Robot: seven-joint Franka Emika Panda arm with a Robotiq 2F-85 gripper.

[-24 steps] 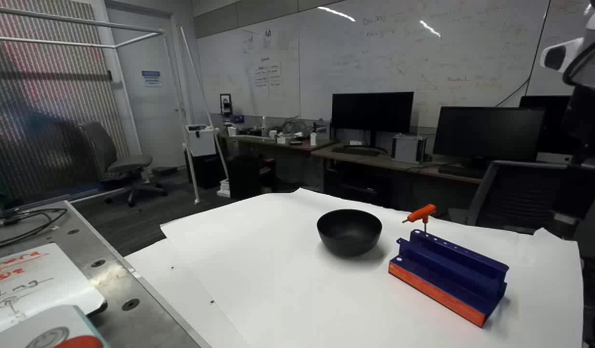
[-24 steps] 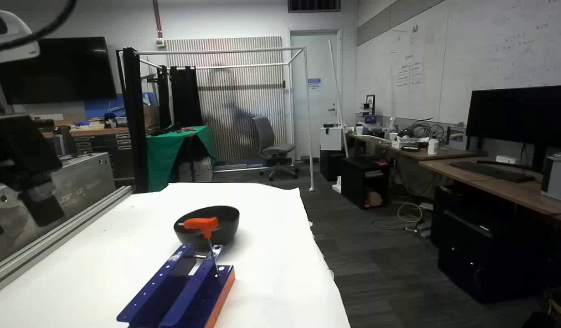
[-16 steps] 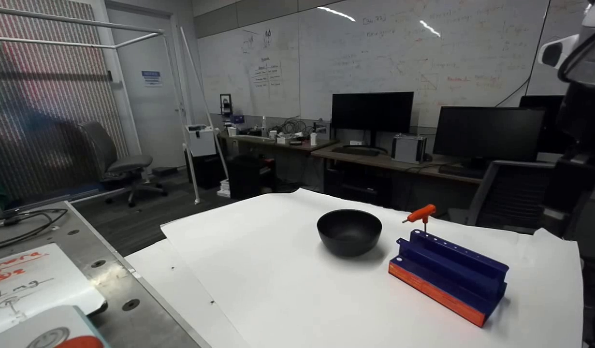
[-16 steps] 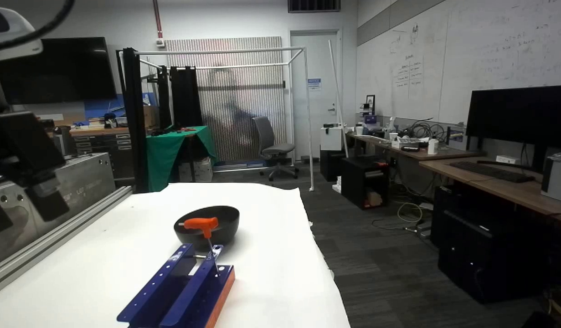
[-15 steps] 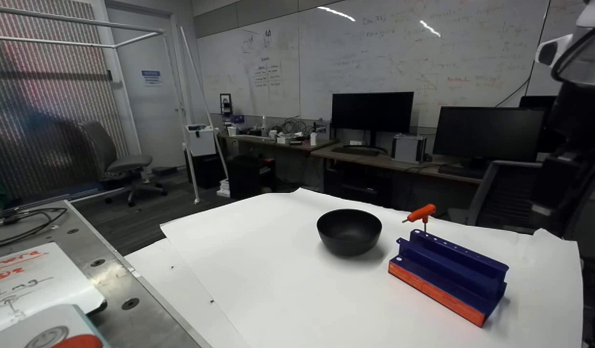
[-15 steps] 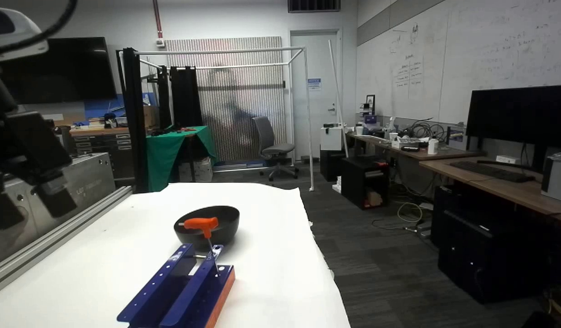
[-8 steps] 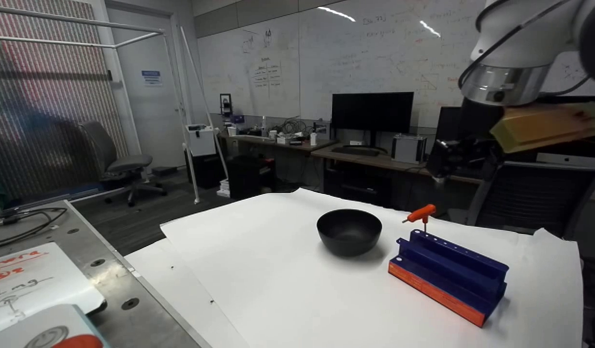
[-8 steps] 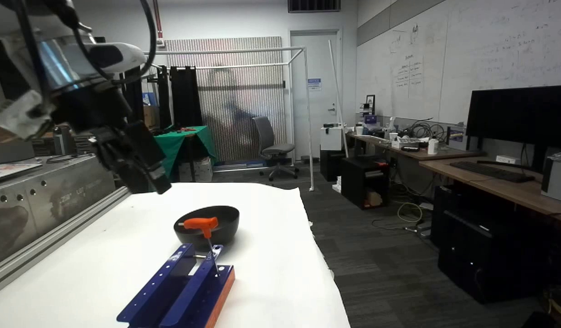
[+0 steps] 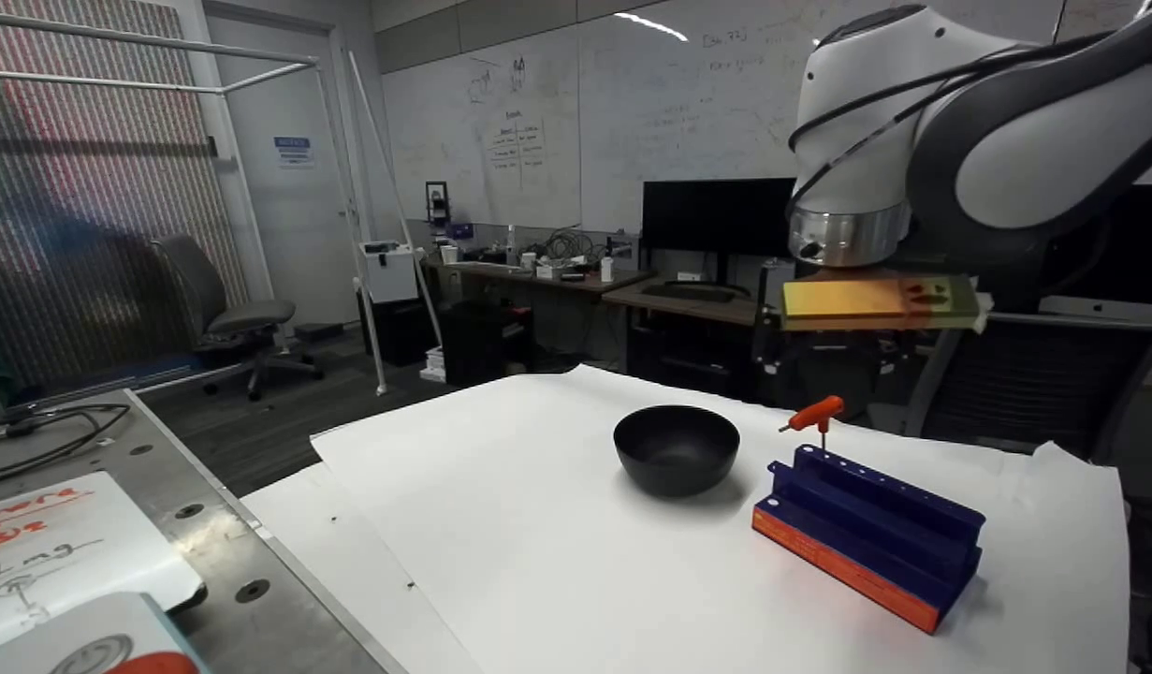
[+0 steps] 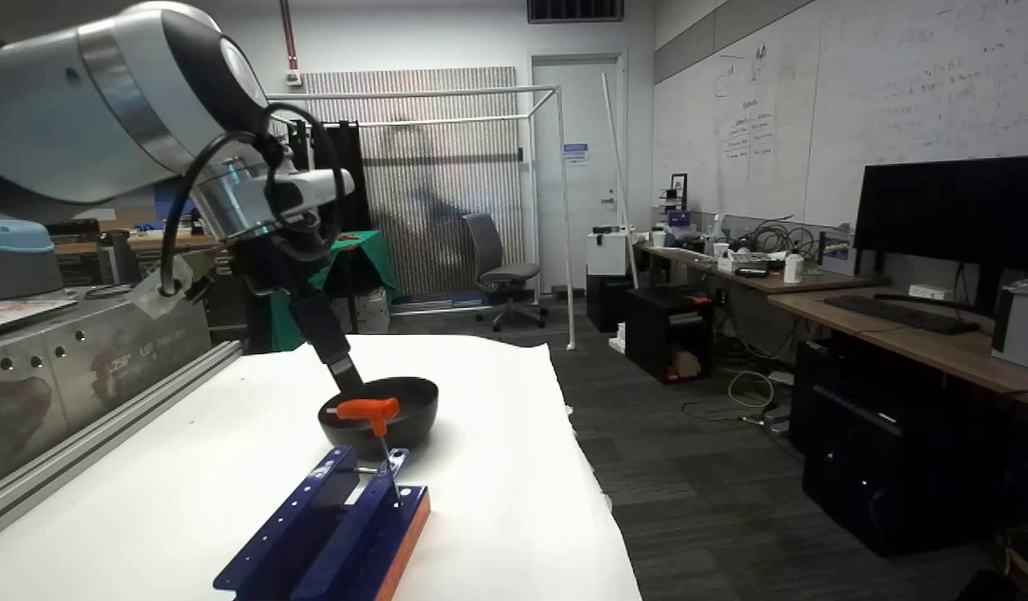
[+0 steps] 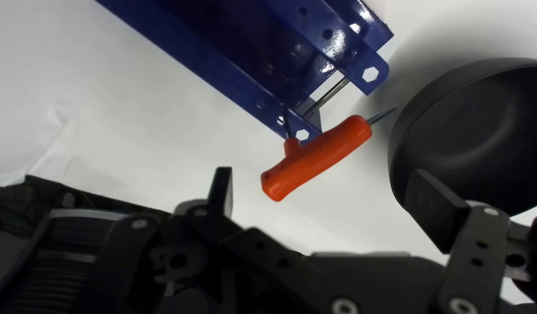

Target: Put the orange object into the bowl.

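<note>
The orange object is a T-handled hex key with an orange grip. It stands upright in the end of the blue rack in both exterior views [image 9: 816, 412] [image 10: 369, 411], and its grip also shows in the wrist view [image 11: 316, 159]. The black bowl [image 9: 674, 459] stands on the white sheet beside that end of the rack; it also shows in the wrist view [image 11: 469, 117]. My gripper [image 11: 329, 196] is open with wide-apart fingers and nothing between them. The orange grip lies ahead of the gap in the wrist view. In an exterior view the gripper [image 10: 346, 382] hangs above the table near the bowl.
The long blue rack [image 9: 875, 529] with its red-orange base sits on the white-covered table [image 9: 557, 562]. Another view shows it too [image 10: 313, 534]. A metal rail [image 10: 104, 442] runs along one side. A chair [image 9: 1025, 374] stands behind the table edge.
The arm has swung in from the picture's edge in both exterior views and come over the table, with the gripper lower and closer to the orange key. Key, rack and bowl have not moved.
</note>
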